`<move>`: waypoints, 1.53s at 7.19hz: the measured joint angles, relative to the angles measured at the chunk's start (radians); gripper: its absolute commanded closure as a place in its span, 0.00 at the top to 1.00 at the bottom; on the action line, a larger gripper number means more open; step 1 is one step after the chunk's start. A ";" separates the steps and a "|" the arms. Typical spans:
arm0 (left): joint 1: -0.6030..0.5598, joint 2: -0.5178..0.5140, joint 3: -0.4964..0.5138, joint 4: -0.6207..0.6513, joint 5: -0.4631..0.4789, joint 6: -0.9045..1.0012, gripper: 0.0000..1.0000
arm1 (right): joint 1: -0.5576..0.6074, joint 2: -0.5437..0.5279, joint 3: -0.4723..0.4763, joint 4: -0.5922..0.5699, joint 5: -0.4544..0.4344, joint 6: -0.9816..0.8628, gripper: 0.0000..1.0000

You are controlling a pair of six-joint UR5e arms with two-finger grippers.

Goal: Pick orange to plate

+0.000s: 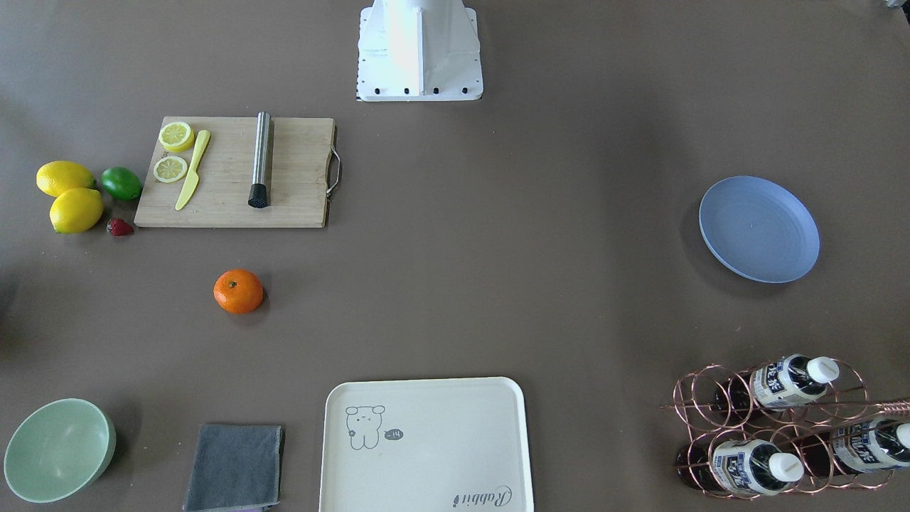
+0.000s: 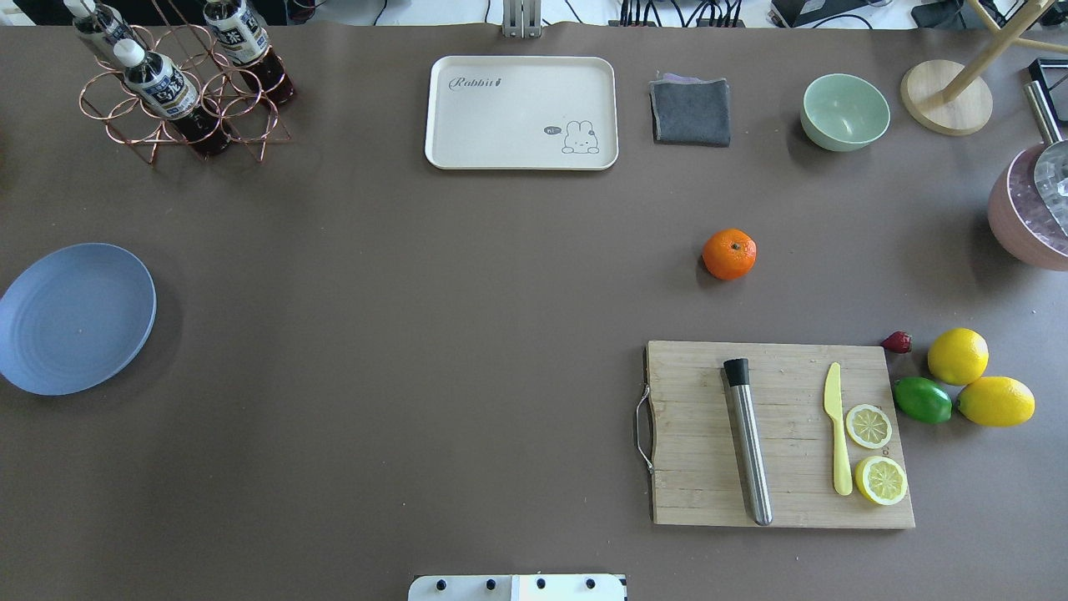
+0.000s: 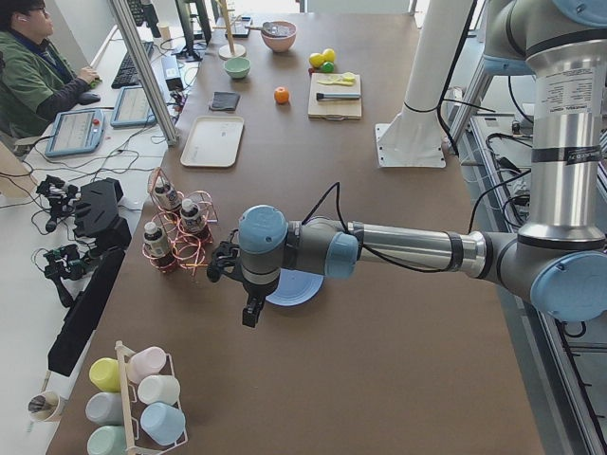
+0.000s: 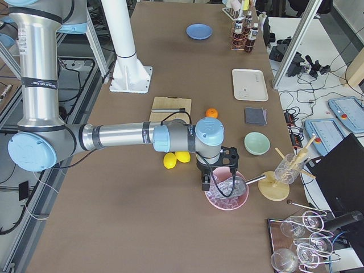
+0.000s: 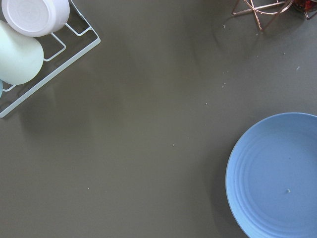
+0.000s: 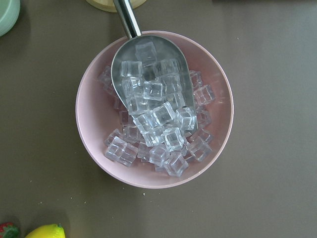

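The orange (image 2: 729,254) lies alone on the brown table, just beyond the cutting board on my right side; it also shows in the front view as the orange (image 1: 238,291). The blue-grey plate (image 2: 75,318) sits bare at the far left edge, seen again as the plate (image 5: 277,178) under the left wrist camera. My left gripper (image 3: 251,311) hangs above the table beside the plate (image 3: 296,292). My right gripper (image 4: 220,181) hovers over a pink bowl, far from the orange (image 4: 211,113). Both show only in the side views, so I cannot tell their state.
A wooden board (image 2: 709,501) carries a steel muddler (image 2: 748,441), a yellow knife and lemon slices. Two lemons (image 2: 957,356), a lime (image 2: 923,400) and a strawberry lie right of it. At the back are a cream tray (image 2: 521,113), grey cloth (image 2: 691,111), green bowl (image 2: 844,112) and bottle rack (image 2: 179,92). A pink ice bowl (image 6: 89,109) stands far right.
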 measured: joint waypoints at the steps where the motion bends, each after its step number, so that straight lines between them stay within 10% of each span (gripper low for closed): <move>1: 0.000 -0.001 -0.002 0.000 0.006 0.000 0.98 | 0.000 0.001 0.010 0.000 0.007 0.004 1.00; 11: 0.001 -0.017 -0.021 -0.009 0.009 -0.009 0.98 | 0.000 -0.010 0.005 0.000 0.036 0.012 1.00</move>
